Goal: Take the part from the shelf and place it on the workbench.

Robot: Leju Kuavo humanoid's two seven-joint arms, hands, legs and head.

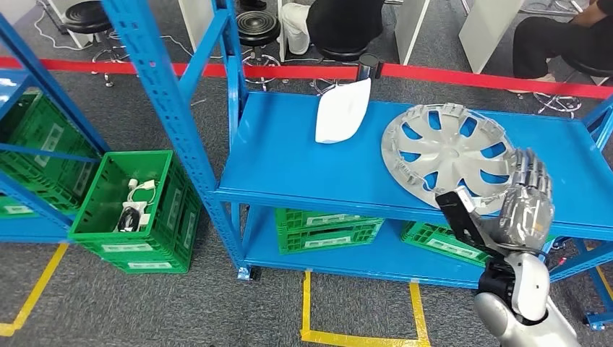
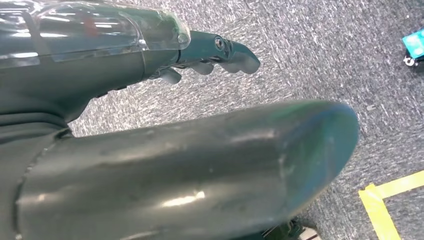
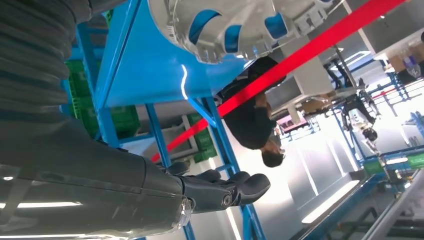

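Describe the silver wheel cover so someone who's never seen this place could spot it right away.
Find the blue shelf straight ahead. On the right half of its upper level lies the silver wheel cover. Unlike the white piece beside it, it is round, with blue showing through its slots.

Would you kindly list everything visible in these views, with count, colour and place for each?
Wheel cover: one, silver, right side of the shelf's upper deck.
White part: one, white, back of the same deck.
Shelf: one, blue, centre; a second blue rack at the left edge.
Crates: green; one on the floor holding cables, at least three on the lower deck, more in the left rack.
Barrier tape: red, behind the shelf.
Stools: black, beyond the tape.
People: two seated, dark clothes, background.
Floor tape: yellow, on grey carpet.
Right hand: raised at the wheel cover's near rim, holding nothing.
Left hand: hanging over the carpet, empty.
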